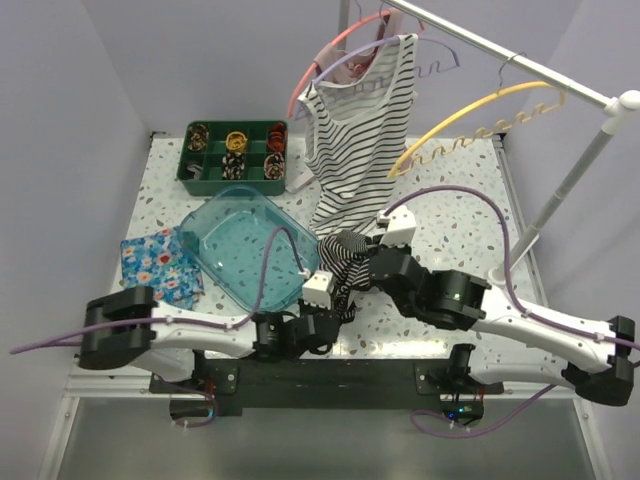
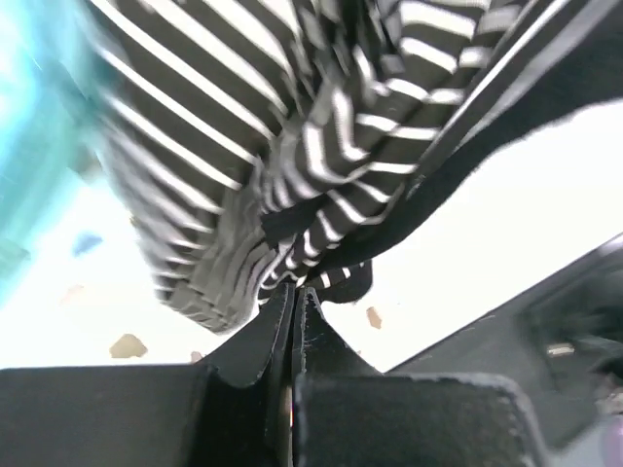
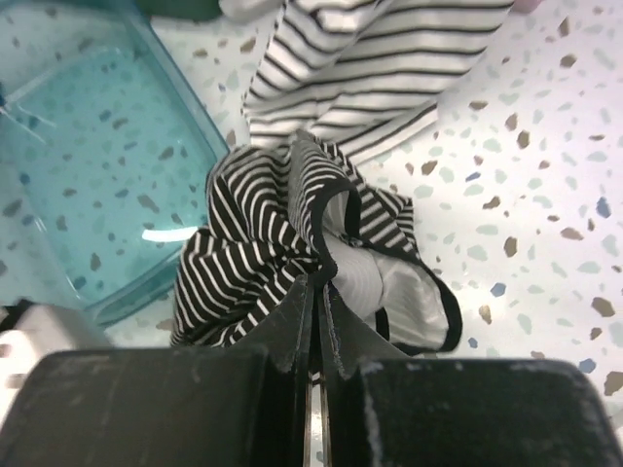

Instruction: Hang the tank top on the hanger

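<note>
Two pinch tank top: left hand, right hand.

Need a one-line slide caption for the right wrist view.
The right gripper pinches the bunched dark tank top above the speckled table, beside a teal bin, with a white striped top behind.

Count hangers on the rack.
3: pink hanger and lilac hanger together at the white striped top, yellow hanger bare, further right. None looks hidden.

Tank top blurred across the left wrist view, green tray's contents too small to tell
</note>
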You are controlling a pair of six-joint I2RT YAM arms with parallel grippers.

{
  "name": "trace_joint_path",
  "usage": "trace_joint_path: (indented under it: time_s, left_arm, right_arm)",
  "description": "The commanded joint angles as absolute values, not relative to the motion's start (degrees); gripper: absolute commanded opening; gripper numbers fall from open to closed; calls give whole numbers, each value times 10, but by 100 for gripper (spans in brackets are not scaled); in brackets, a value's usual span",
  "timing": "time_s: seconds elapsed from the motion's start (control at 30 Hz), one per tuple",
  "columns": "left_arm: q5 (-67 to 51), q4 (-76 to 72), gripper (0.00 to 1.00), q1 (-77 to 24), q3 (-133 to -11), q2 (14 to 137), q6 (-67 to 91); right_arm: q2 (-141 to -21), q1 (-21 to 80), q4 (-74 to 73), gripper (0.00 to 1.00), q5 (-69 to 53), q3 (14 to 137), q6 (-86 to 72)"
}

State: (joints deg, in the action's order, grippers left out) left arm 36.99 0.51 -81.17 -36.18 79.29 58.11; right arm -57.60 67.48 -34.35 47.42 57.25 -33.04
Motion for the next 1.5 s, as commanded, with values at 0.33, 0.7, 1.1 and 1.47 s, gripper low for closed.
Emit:
trace_joint_path:
  time_s: [0.33,0.7,1.1,1.47]
  left_arm:
    - [564,-41,0,-809,-601,490,59]
    - [426,19,0,-751,-780,572,-19]
    - [227,47,0,-643,-482,573,237]
    - [143,-13,9,-576,-399,606,265]
  right_arm:
    - [-511,675,-389,0,528,837,-202]
    - [-537,676,-388,0,536,909,-167]
    - [-480,674,-491,0,505,567,-449]
    - [-525,668,-485,70,433,481,-482]
